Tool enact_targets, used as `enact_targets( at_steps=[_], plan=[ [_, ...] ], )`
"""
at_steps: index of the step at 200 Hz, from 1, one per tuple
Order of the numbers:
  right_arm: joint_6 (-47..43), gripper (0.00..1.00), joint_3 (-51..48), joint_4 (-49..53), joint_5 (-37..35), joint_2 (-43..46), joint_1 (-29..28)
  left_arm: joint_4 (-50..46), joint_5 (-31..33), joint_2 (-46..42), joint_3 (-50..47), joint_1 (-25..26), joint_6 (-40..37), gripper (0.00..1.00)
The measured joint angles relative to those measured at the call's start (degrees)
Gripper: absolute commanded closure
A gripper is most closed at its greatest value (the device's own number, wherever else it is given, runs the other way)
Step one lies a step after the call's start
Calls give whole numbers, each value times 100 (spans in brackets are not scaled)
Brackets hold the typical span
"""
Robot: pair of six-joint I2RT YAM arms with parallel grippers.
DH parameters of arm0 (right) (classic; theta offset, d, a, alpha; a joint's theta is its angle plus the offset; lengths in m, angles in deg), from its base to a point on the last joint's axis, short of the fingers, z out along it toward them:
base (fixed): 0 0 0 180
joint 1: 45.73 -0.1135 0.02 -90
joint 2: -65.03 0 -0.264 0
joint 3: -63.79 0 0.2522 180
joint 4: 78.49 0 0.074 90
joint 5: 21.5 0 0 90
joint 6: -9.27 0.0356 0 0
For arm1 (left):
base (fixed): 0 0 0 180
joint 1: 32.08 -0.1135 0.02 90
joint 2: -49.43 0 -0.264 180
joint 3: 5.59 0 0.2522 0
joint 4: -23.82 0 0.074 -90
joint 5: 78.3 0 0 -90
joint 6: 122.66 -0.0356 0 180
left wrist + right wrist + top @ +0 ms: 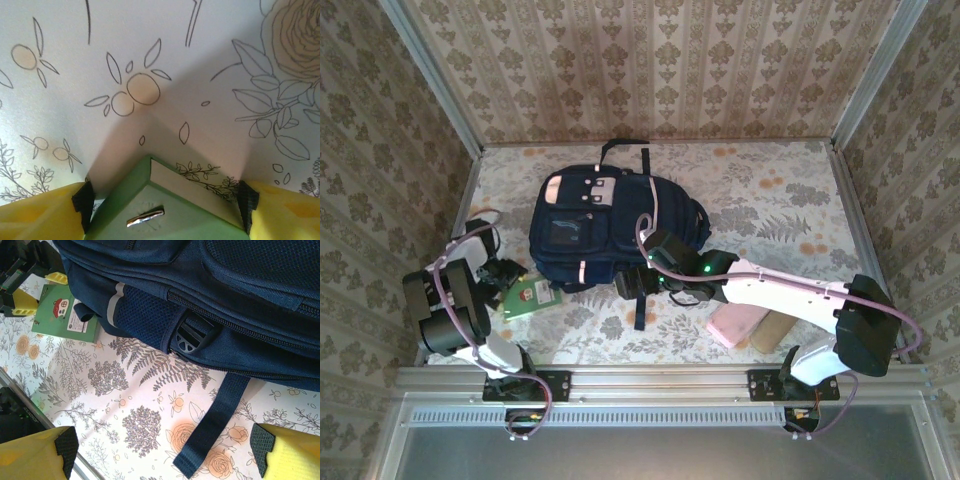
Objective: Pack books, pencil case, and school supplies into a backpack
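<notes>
While backpack [610, 220] abuts green booklet [192, 220] | left gripper [165, 203] apart astride it | right gripper [164, 444] apart above strap [212, 425]

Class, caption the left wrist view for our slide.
Left gripper flanking the corner of a green booklet on the floral tablecloth.

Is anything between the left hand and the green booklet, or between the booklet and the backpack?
Nothing visible. The corner of the booklet sits between the fingers of the open left hand, and the booklet lies right beside the backpack, nothing between them. The zips in view look shut.
</notes>
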Motion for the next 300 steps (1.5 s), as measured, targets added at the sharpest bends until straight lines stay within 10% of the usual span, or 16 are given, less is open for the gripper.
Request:
enact_targets(
  at_steps=[174,300],
  plan=[
    [1283,18,-330,-1237,1104,-1130,-50,286,319,-1338,-1187,3543,1886,27],
    [2354,30,-649,-2776,2022,-2186,9,1075,-522,-2044,-1648,4138,1969,22]
  ],
)
